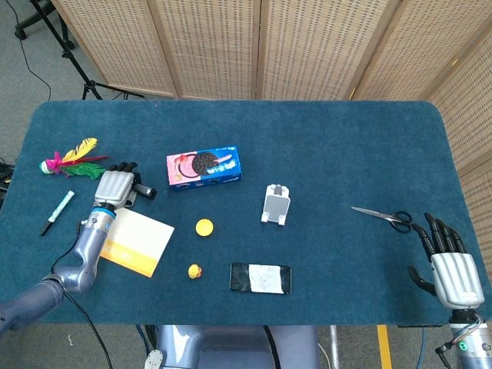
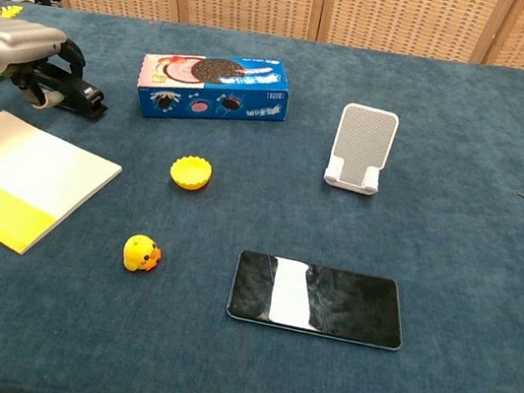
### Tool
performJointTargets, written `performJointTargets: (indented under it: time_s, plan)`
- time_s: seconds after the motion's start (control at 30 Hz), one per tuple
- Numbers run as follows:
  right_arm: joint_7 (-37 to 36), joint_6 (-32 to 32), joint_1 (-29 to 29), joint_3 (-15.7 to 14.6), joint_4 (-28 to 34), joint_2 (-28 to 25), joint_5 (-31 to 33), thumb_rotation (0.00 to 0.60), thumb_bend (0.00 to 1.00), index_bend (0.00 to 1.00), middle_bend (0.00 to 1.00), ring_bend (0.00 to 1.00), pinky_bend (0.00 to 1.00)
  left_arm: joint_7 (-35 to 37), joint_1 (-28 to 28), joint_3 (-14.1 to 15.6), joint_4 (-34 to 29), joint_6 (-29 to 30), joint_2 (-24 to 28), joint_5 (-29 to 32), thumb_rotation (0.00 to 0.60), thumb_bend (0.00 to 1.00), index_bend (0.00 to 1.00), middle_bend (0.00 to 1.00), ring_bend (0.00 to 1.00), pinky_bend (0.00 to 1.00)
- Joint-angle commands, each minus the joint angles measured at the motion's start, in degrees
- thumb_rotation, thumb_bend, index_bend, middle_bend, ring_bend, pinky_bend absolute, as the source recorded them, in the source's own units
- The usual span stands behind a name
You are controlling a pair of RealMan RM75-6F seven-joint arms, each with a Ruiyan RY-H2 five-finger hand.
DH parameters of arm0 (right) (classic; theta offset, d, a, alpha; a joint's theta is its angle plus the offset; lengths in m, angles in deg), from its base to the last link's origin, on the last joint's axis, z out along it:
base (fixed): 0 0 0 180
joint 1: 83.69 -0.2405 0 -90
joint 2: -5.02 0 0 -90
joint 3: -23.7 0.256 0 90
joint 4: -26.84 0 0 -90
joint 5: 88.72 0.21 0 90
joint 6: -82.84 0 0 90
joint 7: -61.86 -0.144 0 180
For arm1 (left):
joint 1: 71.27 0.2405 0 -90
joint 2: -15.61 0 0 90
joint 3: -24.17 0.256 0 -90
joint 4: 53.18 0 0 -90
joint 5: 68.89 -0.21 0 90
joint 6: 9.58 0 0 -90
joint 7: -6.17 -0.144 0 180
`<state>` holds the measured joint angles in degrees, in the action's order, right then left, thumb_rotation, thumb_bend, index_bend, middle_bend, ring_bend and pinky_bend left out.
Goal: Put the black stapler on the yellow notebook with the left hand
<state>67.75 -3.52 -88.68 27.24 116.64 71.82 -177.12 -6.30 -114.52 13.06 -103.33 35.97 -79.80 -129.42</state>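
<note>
The black stapler lies on the blue table at the left, just beyond the far corner of the yellow notebook. My left hand covers the stapler's rear end. Its fingers curl over the top with the thumb under the near side, gripping the stapler, and only the stapler's right tip shows. My right hand hovers above the table's front right corner, fingers spread and holding nothing.
A blue cookie box stands right of the stapler. A yellow cap, toy duck, phone and phone stand fill the middle. Scissors lie right; a feather shuttlecock and marker lie left.
</note>
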Motion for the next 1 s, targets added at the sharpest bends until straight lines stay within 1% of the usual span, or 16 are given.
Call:
performJointTargets:
  time_s: [0.03, 0.13, 0.23, 0.33, 0.43, 0.53, 0.73, 0.83, 1.0]
  plan:
    - [-0.2, -0.5, 0.1, 0.0, 0.0, 0.0, -0.3, 0.6, 0.31, 0.12, 0.0, 0.0, 0.11, 0.9, 0.3, 0.3, 2.4, 1.0, -1.4, -1.6, 0.6, 0.51, 0.6, 0.3, 0.22, 0.28]
    - [-0.7, -1.0, 0.3, 0.1, -0.1, 0.0, -0.5, 0.6, 0.31, 0.12, 0.0, 0.0, 0.11, 2.1, 0.8, 0.3, 4.3, 2.2, -2.4, -2.5, 0.6, 0.52, 0.63, 0.32, 0.25, 0.3]
    - [-0.8, -0.9, 0.3, 0.1, -0.2, 0.0, -0.4, 0.6, 0.31, 0.12, 0.0, 0.0, 0.11, 3.8, 0.9, 0.5, 5.2, 3.2, -2.6, -4.2, 0.6, 0.53, 0.64, 0.33, 0.25, 0.3]
    - [-0.6, -0.6, 0.1, 0.1, -0.3, 0.1, -0.3, 0.6, 0.31, 0.12, 0.0, 0.0, 0.11, 5.3, 1.0, 0.4, 3.9, 4.3, -1.6, -5.6, 0.6, 0.52, 0.64, 0.33, 0.25, 0.3]
    - [-0.4, -0.6, 0.1, 0.0, -0.2, 0.1, -0.4, 0.6, 0.31, 0.12, 0.0, 0.0, 0.11, 5.8, 1.4, 0.4, 1.0, 5.4, -0.1, -6.6, 0.6, 0.52, 0.64, 0.33, 0.25, 0.3]
    - [-0.6, -0.7, 0.2, 0.0, -0.1, 0.0, -0.4, 0.6, 0.31, 0.12, 0.0, 0.0, 0.11, 4.6, 2.1, 0.9, -4.0, 6.9, 2.4, -7.6, 0.6, 0.52, 0.64, 0.33, 0.25, 0.3]
    - [-1.1, -0.6, 0.3, 0.3, -0.1, -0.3, 0.3, 0.6, 0.31, 0.12, 0.0, 0.0, 0.11, -2.3, 4.8, 2.4, -19.1, 9.2, 10.9, -7.3, 0.6, 0.52, 0.65, 0.33, 0.25, 0.3]
    - [-1.1, -0.6, 0.3, 0.2, -0.1, -0.2, 0.1, 0.6, 0.31, 0.12, 0.0, 0.0, 0.11, -5.3, 5.8, 3.4, -25.1, 10.7, 14.9, -8.0, 0.6, 0.52, 0.65, 0.33, 0.25, 0.3]
    - [-0.7, -0.6, 0.2, 0.0, 0.0, -0.1, -0.4, 0.6, 0.31, 0.12, 0.0, 0.0, 0.11, -7.3, 7.0, 5.1, -32.5, 11.5, 19.9, -9.8, 0.6, 0.52, 0.65, 0.33, 0.25, 0.3]
